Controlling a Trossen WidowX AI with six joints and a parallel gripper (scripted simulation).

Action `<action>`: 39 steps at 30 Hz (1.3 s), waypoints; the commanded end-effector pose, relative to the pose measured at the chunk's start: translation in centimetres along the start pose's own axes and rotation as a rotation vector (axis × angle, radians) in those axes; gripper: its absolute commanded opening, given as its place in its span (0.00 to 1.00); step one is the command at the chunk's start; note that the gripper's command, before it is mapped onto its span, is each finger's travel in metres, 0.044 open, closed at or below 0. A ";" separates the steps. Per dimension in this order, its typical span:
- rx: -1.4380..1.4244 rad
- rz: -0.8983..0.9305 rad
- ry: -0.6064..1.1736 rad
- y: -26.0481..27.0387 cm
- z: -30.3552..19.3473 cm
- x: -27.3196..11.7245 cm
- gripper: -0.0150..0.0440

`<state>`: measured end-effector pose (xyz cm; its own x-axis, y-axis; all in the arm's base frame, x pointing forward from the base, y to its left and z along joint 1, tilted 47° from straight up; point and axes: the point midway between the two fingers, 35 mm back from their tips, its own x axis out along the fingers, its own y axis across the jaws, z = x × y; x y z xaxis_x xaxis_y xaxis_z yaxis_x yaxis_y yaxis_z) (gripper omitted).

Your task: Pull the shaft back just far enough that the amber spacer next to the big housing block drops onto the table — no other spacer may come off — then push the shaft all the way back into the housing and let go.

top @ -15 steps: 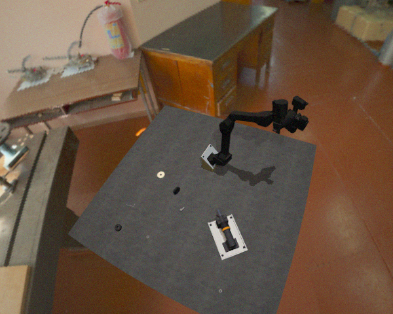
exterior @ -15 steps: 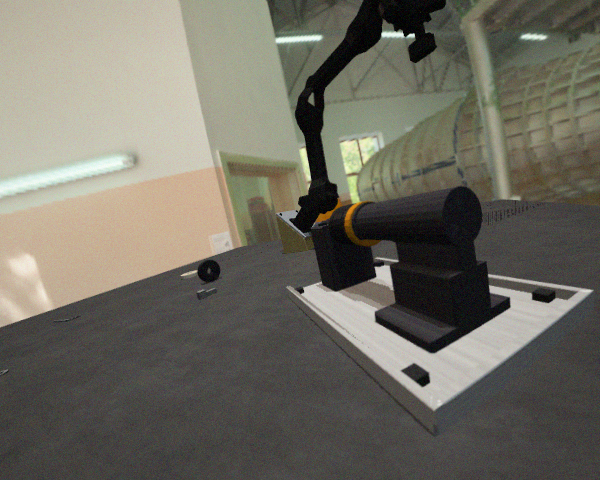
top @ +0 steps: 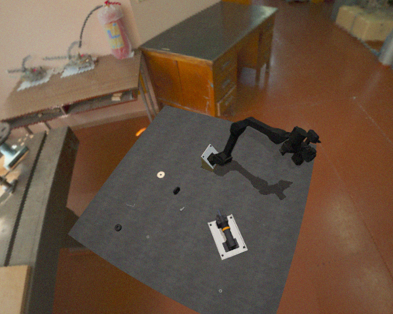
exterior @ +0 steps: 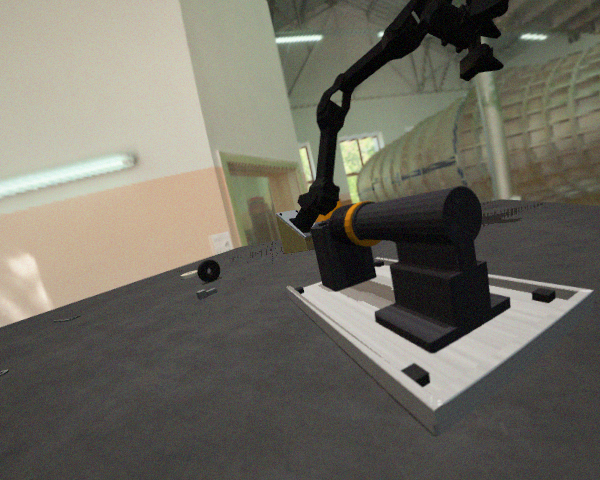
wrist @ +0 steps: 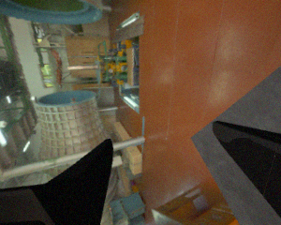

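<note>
A black fixture stands on a white base plate (top: 214, 233) (exterior: 341, 330). A thick dark cylinder (top: 227, 235) (exterior: 409, 214) lies level on its near support. An amber spacer (top: 226, 228) (exterior: 350, 224) rings the assembly between this cylinder and a dark upright block (exterior: 343, 258). Another amber part shows beyond the block, partly hidden. A thin bluish tip (top: 219, 212) sticks out at the far end. I cannot tell how far the shaft is seated. My gripper (top: 312, 146) (wrist: 162, 134) is open and empty, raised far from the fixture, near the table's right edge.
A tilted white-faced box (top: 209, 165) stands by the arm's base. A pale washer (top: 158, 174), black rings (top: 176, 190) (top: 118, 224) and a small grey bracket (top: 181, 209) (exterior: 206, 293) lie left of the fixture. A small washer lies near the front.
</note>
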<state>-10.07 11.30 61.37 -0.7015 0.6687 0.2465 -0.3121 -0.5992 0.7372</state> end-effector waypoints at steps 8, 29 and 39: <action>-0.104 -0.334 -0.152 -12.3 6.8 -0.5 1.00; -0.118 -1.143 -0.096 -38.2 11.0 -23.8 1.00; 0.019 -1.220 0.118 -43.1 2.8 -35.4 1.00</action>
<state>29.74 17.20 25.68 0.0380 0.7736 -0.6325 -0.7940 0.4077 0.4509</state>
